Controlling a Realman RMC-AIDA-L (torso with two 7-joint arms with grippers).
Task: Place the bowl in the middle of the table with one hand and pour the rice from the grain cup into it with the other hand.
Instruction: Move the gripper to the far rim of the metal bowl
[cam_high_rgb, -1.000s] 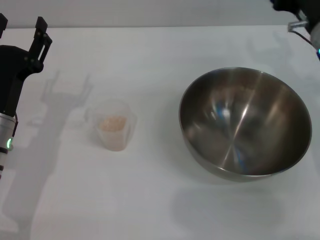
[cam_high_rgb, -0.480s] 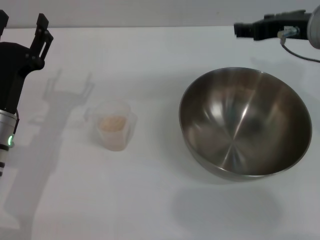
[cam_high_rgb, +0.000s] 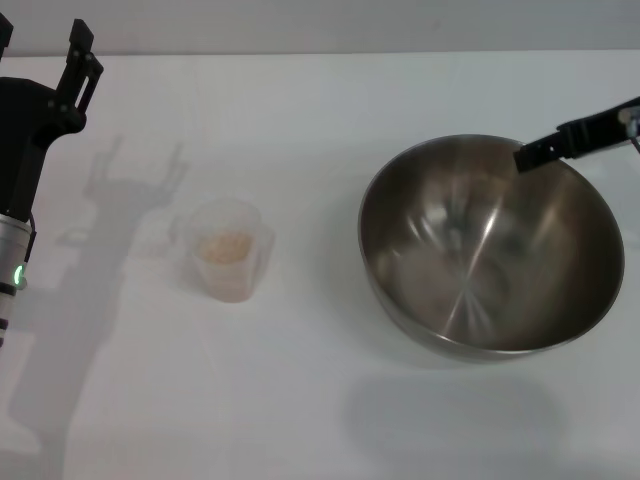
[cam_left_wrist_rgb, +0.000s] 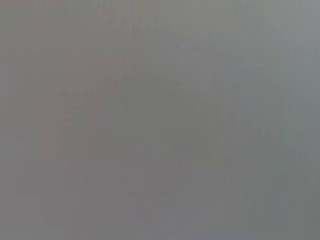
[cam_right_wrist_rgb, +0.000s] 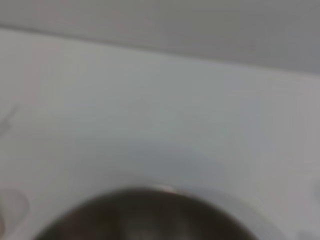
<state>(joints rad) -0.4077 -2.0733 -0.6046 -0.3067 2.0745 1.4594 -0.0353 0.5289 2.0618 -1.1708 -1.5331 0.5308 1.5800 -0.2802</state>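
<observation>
The steel bowl (cam_high_rgb: 490, 250) stands on the right of the white table (cam_high_rgb: 300, 380). It holds no rice. My right gripper (cam_high_rgb: 535, 153) reaches in from the right edge, just over the bowl's far right rim. The right wrist view shows the bowl's rim (cam_right_wrist_rgb: 150, 192) close below the camera. The clear grain cup (cam_high_rgb: 232, 252) stands upright left of centre, with rice (cam_high_rgb: 226, 244) in its bottom. My left gripper (cam_high_rgb: 40, 45) is open and empty at the far left, behind and to the left of the cup. The left wrist view shows only plain grey.
The table's far edge (cam_high_rgb: 300, 52) meets a grey wall. The left arm's shadow (cam_high_rgb: 120, 200) falls on the table beside the cup.
My right gripper has come down from the far right corner, swinging left and then down to the bowl's far rim. The left arm, cup and bowl have stayed put.
</observation>
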